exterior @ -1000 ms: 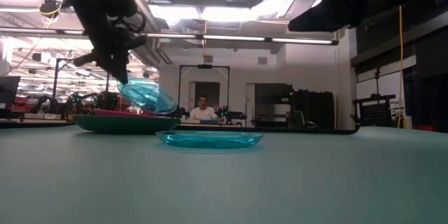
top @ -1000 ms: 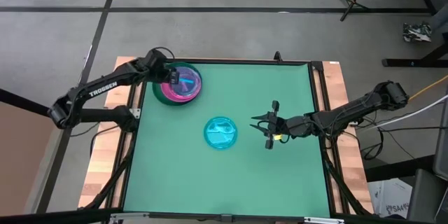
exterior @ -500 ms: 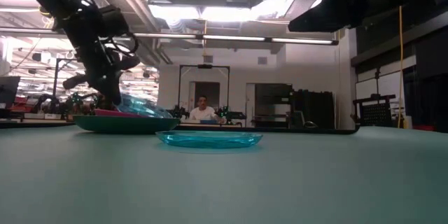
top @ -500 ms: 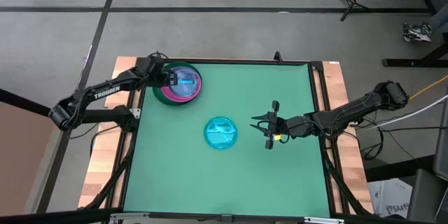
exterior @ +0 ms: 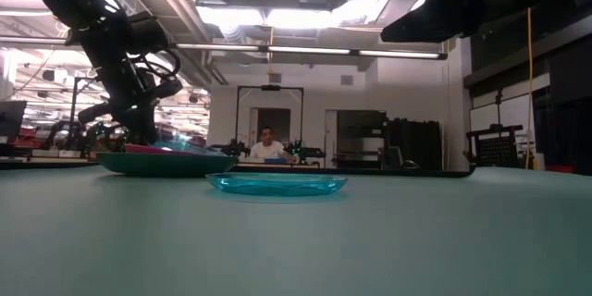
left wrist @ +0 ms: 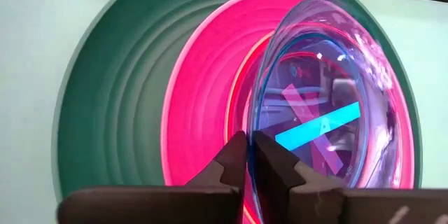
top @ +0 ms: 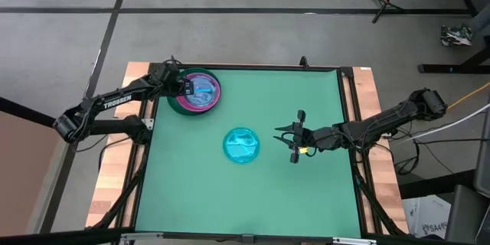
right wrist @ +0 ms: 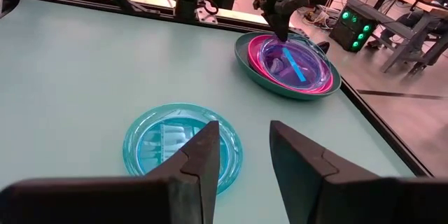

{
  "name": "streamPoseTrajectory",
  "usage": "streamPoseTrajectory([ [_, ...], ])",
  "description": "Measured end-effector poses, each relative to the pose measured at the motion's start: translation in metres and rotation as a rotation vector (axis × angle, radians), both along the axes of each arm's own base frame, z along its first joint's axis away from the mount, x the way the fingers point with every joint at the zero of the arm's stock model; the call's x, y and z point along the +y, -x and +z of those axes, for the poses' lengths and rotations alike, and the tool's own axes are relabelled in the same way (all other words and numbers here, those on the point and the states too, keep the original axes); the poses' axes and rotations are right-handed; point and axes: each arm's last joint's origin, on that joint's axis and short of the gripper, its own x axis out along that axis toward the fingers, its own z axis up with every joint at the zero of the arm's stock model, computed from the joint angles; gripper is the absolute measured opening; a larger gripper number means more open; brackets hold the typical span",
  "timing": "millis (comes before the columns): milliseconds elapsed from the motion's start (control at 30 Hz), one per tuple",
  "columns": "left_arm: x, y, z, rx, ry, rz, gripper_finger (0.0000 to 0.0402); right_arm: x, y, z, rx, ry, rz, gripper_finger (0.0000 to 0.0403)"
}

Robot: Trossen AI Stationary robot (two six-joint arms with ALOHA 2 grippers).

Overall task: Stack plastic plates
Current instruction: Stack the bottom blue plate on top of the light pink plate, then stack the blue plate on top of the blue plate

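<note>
At the table's far left a dark green plate (top: 178,108) holds pink plates (left wrist: 203,112), and on top of them lies a translucent cyan plate (left wrist: 329,98). My left gripper (top: 184,86) is shut on this top plate at the stack's left side; in the low view it (exterior: 143,134) reaches down onto the stack. A second cyan plate (top: 241,145) lies flat on the green mat at mid-table. My right gripper (top: 295,147) hovers open to the right of it, with nothing between its fingers (right wrist: 203,161). My left gripper pinches the translucent cyan plate's rim (left wrist: 253,122) between its two fingers, one above the rim and one below it. The fingers slant down from the table's left side. The plate lies nearly flat on the pink plates, inside the green plate.
Open green mat (top: 253,199) spreads along the near side and the far right. Wooden borders (top: 115,176) run along the left and right sides. In the low view a person (exterior: 268,143) sits in the room far behind the table.
My left gripper has gone down onto the stack with the translucent cyan plate. The plate was lifted and steeply tilted; it now lies almost flat on the pink plates.
</note>
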Motion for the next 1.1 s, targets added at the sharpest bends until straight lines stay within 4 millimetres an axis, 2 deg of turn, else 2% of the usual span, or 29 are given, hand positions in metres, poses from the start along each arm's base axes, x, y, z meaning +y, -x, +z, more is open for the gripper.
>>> streamPoseTrajectory([
  [400, -0.0004, -0.0005, 0.0000, -0.012, 0.010, -0.012, 0.0066, 0.0000, 0.0000, 0.0000, 0.000, 0.000, 0.000, 0.0120],
  [700, -0.0035, -0.0042, -0.0002, -0.053, 0.046, -0.067, 0.0069, -0.0001, 0.0000, 0.0000, 0.000, 0.000, 0.000, 0.0120],
  [1100, -0.0024, -0.0024, -0.0002, -0.008, 0.012, -0.026, 0.0069, 0.0000, 0.0000, 0.0000, 0.000, 0.000, 0.000, 0.0120],
])
